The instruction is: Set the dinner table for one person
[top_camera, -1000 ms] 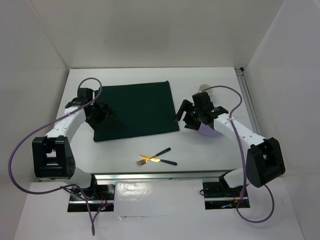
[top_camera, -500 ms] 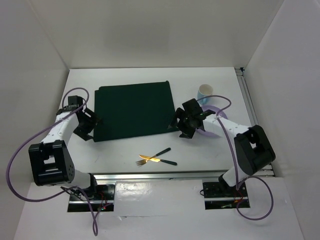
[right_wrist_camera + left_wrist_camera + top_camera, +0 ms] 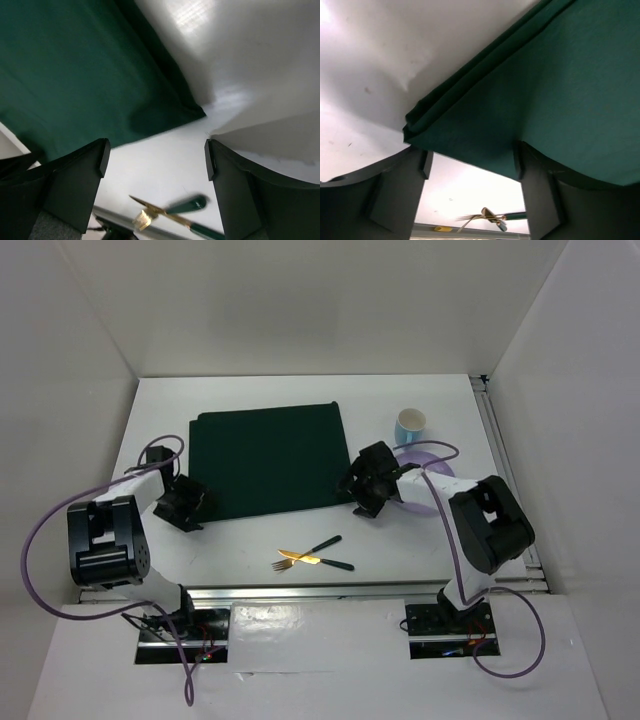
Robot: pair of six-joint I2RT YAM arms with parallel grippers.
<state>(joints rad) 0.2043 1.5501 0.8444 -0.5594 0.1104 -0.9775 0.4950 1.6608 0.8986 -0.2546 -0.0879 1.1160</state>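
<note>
The dinner table [image 3: 240, 545] is a white tabletop. A dark green mat [image 3: 270, 458] lies on it at the middle left. My left gripper [image 3: 184, 504] is open, low at the mat's near left corner; in the left wrist view [image 3: 471, 156] the mat's folded corner [image 3: 470, 115] sits just ahead of the jaws. My right gripper [image 3: 360, 482] is open at the mat's near right corner, and in the right wrist view [image 3: 156, 150] that corner [image 3: 165, 112] lies just beyond the jaws. Both grippers hold nothing.
A gold fork and knife with green handles [image 3: 315, 556] lie crossed near the front rail, also in the left wrist view [image 3: 492, 218] and the right wrist view [image 3: 172, 212]. A light blue cup [image 3: 410, 425] and a purple plate [image 3: 432, 485] sit at the right. A metal rail [image 3: 500, 445] runs along the right edge.
The left gripper drew back and down to the mat's near left corner. The right gripper moved down to the near right corner, uncovering more of the cup and plate. Both arms folded lower.
</note>
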